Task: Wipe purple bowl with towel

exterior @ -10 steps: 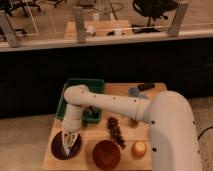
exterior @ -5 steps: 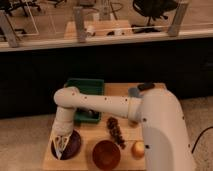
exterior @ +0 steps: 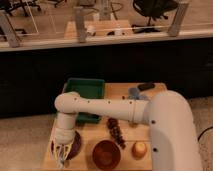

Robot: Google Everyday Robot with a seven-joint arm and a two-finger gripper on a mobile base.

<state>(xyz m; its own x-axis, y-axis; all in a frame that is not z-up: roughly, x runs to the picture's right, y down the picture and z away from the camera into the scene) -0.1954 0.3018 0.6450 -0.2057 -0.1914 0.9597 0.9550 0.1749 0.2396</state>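
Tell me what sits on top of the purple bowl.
The gripper hangs over the purple bowl, at the front left of the table. It covers most of the bowl's inside, so whether a towel lies there cannot be seen.

1. The claw [exterior: 62,151] hangs over the shallow dark purple bowl [exterior: 75,146], at the near-left corner of the wooden surface [exterior: 120,92].
2. A reddish-brown round bowl [exterior: 106,154] crowds its right; a green rectangular tray [exterior: 85,89] blocks behind.
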